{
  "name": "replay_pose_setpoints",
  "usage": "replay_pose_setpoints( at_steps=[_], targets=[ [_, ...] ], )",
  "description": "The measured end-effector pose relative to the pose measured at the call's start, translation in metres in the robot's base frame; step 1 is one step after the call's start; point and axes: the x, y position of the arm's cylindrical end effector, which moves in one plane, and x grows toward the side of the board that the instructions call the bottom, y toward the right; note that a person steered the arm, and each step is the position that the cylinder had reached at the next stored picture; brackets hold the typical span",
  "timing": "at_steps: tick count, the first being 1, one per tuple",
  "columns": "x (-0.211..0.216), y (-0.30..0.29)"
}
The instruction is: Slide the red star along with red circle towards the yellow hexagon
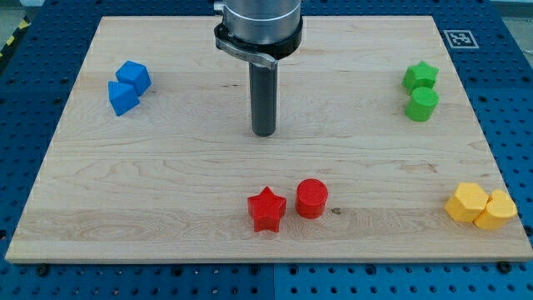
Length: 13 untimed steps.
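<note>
Camera view from my remote seat: my tip sits on the wooden board a bit above board centre, rod standing straight up into the silver collar at 12 o'clock. No pincer on this rig at all, just the bare rod, so it isn't open, closed or holding anything, and it's touching none of the blocks.

Red star is down around 6 o'clock from my tip, well apart from it, near the board's bottom edge. Red circle, really a short cylinder, sits just beside the star at the star's 3 o'clock, a hair higher in the view. Can't tell for sure if they touch or if there's a sliver of gap.

Yellow hexagon is way over at the bottom right corner, roughly 3 o'clock from the red pair and well apart from them. It's pressed against a second yellow block at its 3 o'clock; that one's shape I can't make out.

Elsewhere: green star with a green cylinder right at its 6 o'clock, up at 2 o'clock on the board. Two blue blocks, upper blue block and lower blue block, huddle together at 10 o'clock.
</note>
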Motion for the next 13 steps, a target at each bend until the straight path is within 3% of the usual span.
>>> replay_pose_setpoints(
  at_steps=[1,3,4,6,8,10,13],
  targets=[
    [0.000,-0.001],
    [0.019,-0.082],
    [0.029,-0.087],
    [0.108,-0.088],
    [0.126,-0.085],
    [0.127,-0.019],
    [0.137,0.004]
  ],
)
